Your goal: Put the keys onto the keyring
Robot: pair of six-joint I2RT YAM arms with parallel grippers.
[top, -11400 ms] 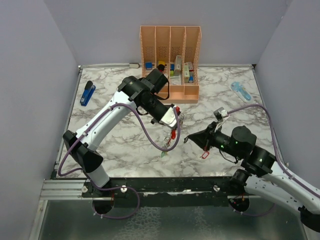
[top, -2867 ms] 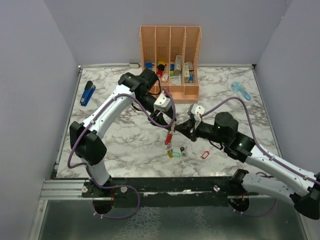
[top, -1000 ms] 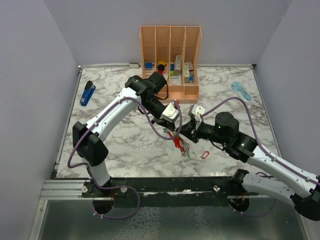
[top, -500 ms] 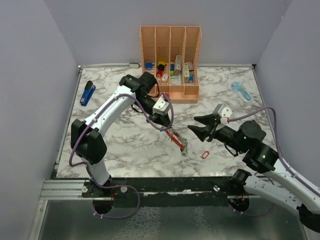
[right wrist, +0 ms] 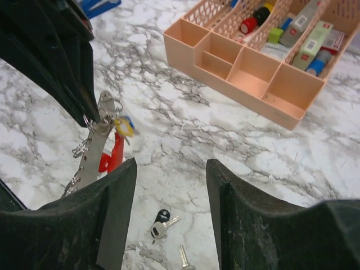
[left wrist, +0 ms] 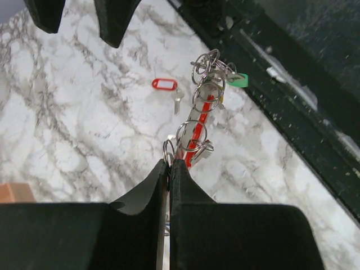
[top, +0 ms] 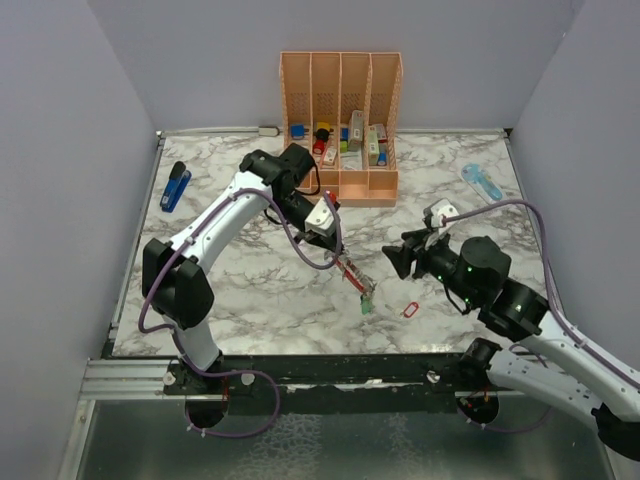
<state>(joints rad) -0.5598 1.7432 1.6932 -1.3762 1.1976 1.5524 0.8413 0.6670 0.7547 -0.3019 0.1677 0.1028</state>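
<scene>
My left gripper hangs over the table's middle, shut on the upper end of the keyring. The keyring is a red clip with a grey metal side. Several split rings and keys dangle from it, among them a green tag and a yellow tag. To its right and clear of it, my right gripper is open with nothing between its fingers. On the marble below lie a red-tagged key, a black-headed key and a plain silver key.
A peach desk organiser with small items stands at the back centre. A blue stapler lies at the far left and a light blue object at the far right. The table's dark front rail runs just below the keyring.
My right gripper has opened and pulled back to the right, away from the keyring. The left gripper stays shut on the keyring, which now hangs slightly farther right with its keys trailing down.
</scene>
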